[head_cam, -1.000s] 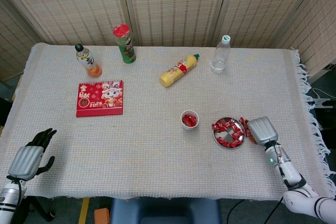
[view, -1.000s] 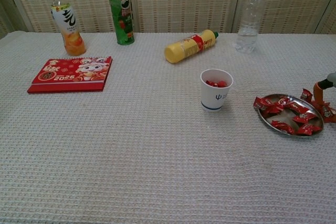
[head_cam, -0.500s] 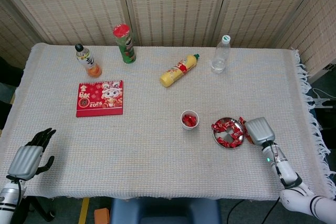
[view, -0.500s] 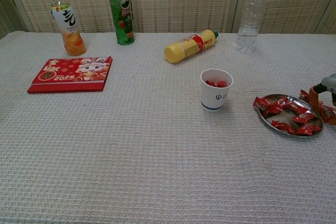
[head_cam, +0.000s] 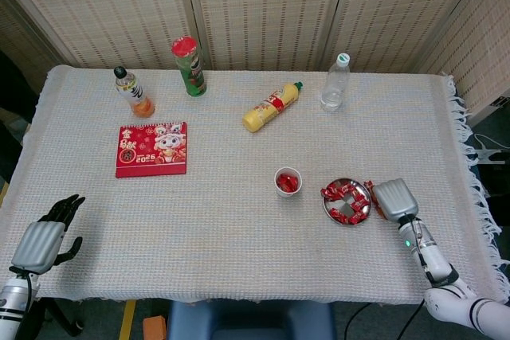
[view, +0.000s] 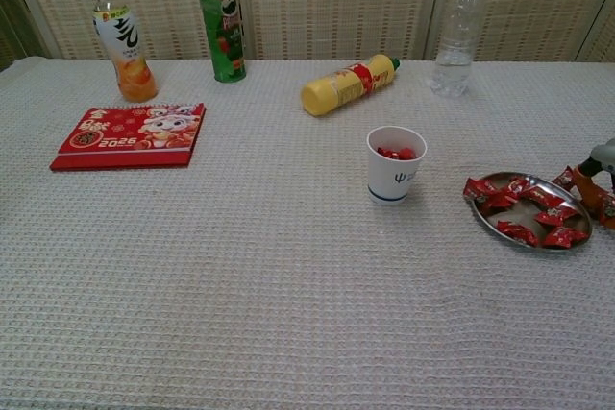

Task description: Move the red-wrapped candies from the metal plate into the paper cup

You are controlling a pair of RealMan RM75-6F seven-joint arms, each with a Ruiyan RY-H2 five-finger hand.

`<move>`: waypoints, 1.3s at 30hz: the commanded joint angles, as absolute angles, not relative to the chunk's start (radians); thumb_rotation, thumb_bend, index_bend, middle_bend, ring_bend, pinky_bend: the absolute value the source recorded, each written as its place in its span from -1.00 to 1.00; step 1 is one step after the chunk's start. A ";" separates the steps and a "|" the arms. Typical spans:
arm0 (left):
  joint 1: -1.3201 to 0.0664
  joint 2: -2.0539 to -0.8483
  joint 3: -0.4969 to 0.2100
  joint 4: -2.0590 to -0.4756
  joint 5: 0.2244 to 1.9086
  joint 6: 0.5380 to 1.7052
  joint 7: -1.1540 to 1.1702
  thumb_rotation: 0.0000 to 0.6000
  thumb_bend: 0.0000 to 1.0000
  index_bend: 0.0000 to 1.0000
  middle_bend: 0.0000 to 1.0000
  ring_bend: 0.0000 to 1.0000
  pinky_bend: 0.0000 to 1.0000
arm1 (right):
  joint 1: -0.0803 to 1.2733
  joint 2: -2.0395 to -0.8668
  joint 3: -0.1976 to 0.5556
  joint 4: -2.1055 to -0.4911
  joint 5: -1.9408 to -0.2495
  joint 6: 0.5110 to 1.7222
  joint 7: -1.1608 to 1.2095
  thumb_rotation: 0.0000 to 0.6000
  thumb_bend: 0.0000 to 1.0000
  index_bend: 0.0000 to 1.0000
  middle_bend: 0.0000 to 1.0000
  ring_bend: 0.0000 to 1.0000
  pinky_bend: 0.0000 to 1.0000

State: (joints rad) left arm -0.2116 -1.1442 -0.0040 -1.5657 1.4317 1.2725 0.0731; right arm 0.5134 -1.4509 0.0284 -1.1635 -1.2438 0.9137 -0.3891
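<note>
While candies point(head_cam: 346, 200) fill the plate point(view: 525, 223), the right robot hand point(head_cam: 394, 197) seemingly touches its edge.

The head view looks steeply down from high above the near edge, taking in the whole table point(head_cam: 239, 220). The chest view sits low and near, facing 12 o'clock across it. Both share the cup point(head_cam: 288, 181) point(view: 396, 163), plate point(head_cam: 347, 201) point(view: 528, 210) and bottles.

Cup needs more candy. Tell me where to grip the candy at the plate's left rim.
Pinch the candy at its bulging middle, fingers descending from above: it lies flat, half over the metal plate rim, with bare cloth to its left; the right hand sits beside the plate's right edge.
</note>
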 commanded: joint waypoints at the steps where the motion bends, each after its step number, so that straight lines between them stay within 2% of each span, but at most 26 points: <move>1: -0.210 -1.144 -0.005 -1.566 1.432 1.275 0.072 1.00 -0.13 -1.00 -1.00 -0.87 -0.29 | 0.510 -1.433 0.049 -1.191 -1.253 0.949 -0.361 1.00 -0.35 0.18 1.00 1.00 1.00; 8: -0.212 -1.145 -0.004 -1.566 1.435 1.274 0.072 1.00 -0.13 -1.00 -1.00 -0.87 -0.29 | 0.521 -1.351 0.098 -1.323 -1.268 0.986 -0.298 1.00 -0.35 0.18 1.00 1.00 1.00; 14: -0.216 -1.148 -0.004 -1.566 1.432 1.264 0.075 1.00 -0.13 -1.00 -1.00 -0.87 -0.29 | 0.575 -1.333 0.164 -1.458 -1.260 0.972 -0.264 1.00 -0.35 0.17 1.00 1.00 1.00; 22: -0.217 -1.144 -0.004 -1.565 1.429 1.261 0.067 1.00 -0.13 -1.00 -1.00 -0.87 -0.29 | 0.690 -1.451 0.241 -1.484 -1.171 0.920 -0.334 1.00 -0.36 0.14 1.00 1.00 1.00; 30: -0.213 -1.134 -0.004 -1.563 1.435 1.268 0.040 1.00 -0.13 -1.00 -1.00 -0.87 -0.29 | 0.763 -1.564 0.258 -1.439 -1.104 0.902 -0.386 1.00 -0.36 0.10 1.00 1.00 1.00; 32: -0.212 -1.131 -0.004 -1.562 1.437 1.271 0.034 1.00 -0.13 -1.00 -1.00 -0.87 -0.29 | 0.773 -1.579 0.255 -1.429 -1.100 0.908 -0.399 1.00 -0.36 0.04 1.00 1.00 1.00; 39: -0.210 -1.128 -0.001 -1.562 1.446 1.276 0.024 1.00 -0.13 -1.00 -1.00 -0.86 -0.29 | 0.785 -1.575 0.241 -1.432 -1.078 0.916 -0.439 1.00 -0.37 -0.37 1.00 1.00 1.00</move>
State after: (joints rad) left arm -0.2100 -1.1276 -0.0014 -1.5621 1.4456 1.2761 0.0245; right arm 0.7844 -1.5776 0.2439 -1.4298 -1.0809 0.9137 -0.4357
